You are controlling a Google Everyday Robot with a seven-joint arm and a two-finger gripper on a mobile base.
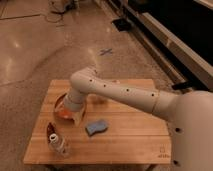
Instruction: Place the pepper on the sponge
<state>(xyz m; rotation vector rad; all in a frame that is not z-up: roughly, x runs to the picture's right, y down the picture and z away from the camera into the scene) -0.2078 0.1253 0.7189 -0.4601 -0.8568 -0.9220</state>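
Observation:
The pepper [51, 131], small and dark red, lies near the wooden table's front left corner, right beside a clear bottle. The light blue sponge [96, 127] lies flat to its right, near the middle of the table's front half. My gripper [76, 117] points down at the near right rim of the orange-red dish [60, 111], between the pepper and the sponge and apart from both. It is open and holds nothing. My white arm reaches in from the right, above the sponge.
A clear bottle [59, 145] with a white cap stands at the front left, touching the pepper. A small object [115, 83] sits near the table's [130, 142] back edge, behind my arm. Polished floor surrounds the table, with a dark counter at the right.

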